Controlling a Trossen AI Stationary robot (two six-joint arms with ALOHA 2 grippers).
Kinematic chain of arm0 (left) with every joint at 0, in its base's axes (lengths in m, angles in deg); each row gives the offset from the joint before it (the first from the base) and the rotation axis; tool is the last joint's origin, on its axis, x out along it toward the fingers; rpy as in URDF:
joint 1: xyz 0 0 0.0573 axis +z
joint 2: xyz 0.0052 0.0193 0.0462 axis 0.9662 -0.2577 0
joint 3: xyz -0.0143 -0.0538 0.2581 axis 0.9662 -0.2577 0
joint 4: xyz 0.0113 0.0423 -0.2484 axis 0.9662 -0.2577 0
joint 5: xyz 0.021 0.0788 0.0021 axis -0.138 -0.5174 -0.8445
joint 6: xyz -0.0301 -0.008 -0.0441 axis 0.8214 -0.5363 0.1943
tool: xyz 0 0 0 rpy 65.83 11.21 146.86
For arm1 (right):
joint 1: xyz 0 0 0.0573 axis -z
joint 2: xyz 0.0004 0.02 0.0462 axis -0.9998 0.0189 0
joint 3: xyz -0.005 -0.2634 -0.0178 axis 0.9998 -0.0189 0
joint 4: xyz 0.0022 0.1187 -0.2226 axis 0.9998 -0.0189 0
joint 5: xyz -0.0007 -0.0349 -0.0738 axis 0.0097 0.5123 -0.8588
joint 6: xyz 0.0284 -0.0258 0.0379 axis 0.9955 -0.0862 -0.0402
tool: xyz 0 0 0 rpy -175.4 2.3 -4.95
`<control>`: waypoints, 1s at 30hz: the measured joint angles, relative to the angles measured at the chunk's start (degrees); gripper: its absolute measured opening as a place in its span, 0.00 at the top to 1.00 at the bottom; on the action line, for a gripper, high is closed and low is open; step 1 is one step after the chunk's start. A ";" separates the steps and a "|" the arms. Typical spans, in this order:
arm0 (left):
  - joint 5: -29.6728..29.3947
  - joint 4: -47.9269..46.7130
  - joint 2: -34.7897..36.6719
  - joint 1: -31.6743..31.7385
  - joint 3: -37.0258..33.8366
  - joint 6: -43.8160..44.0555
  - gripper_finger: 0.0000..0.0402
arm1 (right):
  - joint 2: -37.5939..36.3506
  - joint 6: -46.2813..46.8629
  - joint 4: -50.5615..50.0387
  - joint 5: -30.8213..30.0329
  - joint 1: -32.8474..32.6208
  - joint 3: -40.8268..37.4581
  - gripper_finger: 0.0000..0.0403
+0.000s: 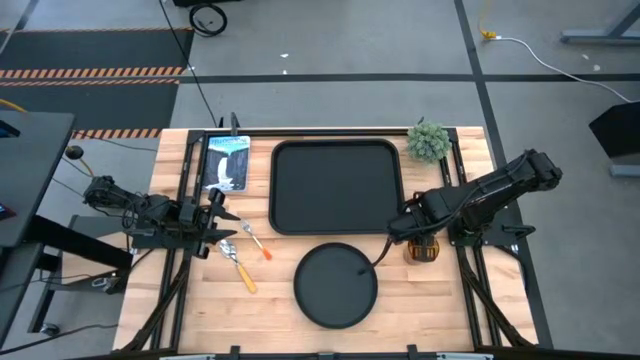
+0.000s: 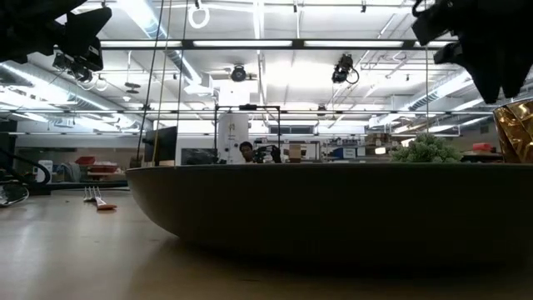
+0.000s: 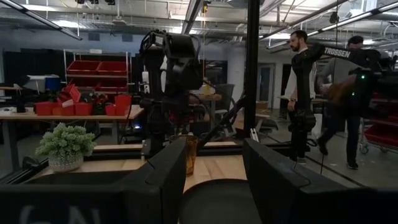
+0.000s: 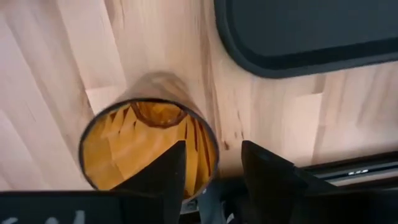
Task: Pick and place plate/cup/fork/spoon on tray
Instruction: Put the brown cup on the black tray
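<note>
The cup, an amber tumbler, stands upright on the wooden table at the right side, just off the tray's lower right corner and at about 2 o'clock from the plate. The right gripper hangs right over it with its fingers set narrowly apart, one finger above the mouth and the other higher than the rim and just beyond it, not pressed onto the wall. The tray lies bare at the middle of the table, with the round plate just below it, at 6 o'clock, near the front edge. At 9 o'clock from the plate lie the fork and, closer to the front, the spoon, side by side. The left gripper waits just beside them at the left, fingers held apart. A small green plant sits at the tray's 1 o'clock corner, and a printed card lies at the tray's 9 o'clock side.
</note>
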State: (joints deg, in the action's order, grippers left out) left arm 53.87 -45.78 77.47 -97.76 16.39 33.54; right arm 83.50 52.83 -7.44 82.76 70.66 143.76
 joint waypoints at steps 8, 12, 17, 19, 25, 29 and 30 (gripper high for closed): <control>0.00 -0.01 0.00 0.01 0.00 0.01 0.59 | 0.02 -0.12 3.24 0.41 0.00 -4.20 0.60; 0.00 -0.01 0.00 0.01 0.00 0.00 0.59 | 0.02 -1.29 5.36 0.78 0.10 -6.85 0.61; 0.01 -0.02 0.00 0.00 0.00 0.00 0.59 | 0.02 -1.93 6.89 0.81 0.98 -9.44 0.67; 0.01 -0.01 0.00 0.01 0.00 0.00 0.59 | 0.02 -2.90 7.62 0.88 1.25 -9.78 0.71; 0.00 -0.02 0.00 0.00 0.00 0.01 0.59 | 0.02 -5.73 9.73 1.64 2.38 -9.79 0.83; 0.01 -0.01 0.00 0.00 0.00 0.00 0.59 | 0.02 -6.33 10.44 3.18 3.09 -9.76 0.92; 0.00 -0.02 0.00 0.00 0.00 0.00 0.59 | -0.04 -6.57 10.40 3.54 3.15 -9.70 0.94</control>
State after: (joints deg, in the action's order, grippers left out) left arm 53.87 -45.80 77.47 -97.76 16.39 33.54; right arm 83.46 46.27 2.96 86.29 73.80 134.06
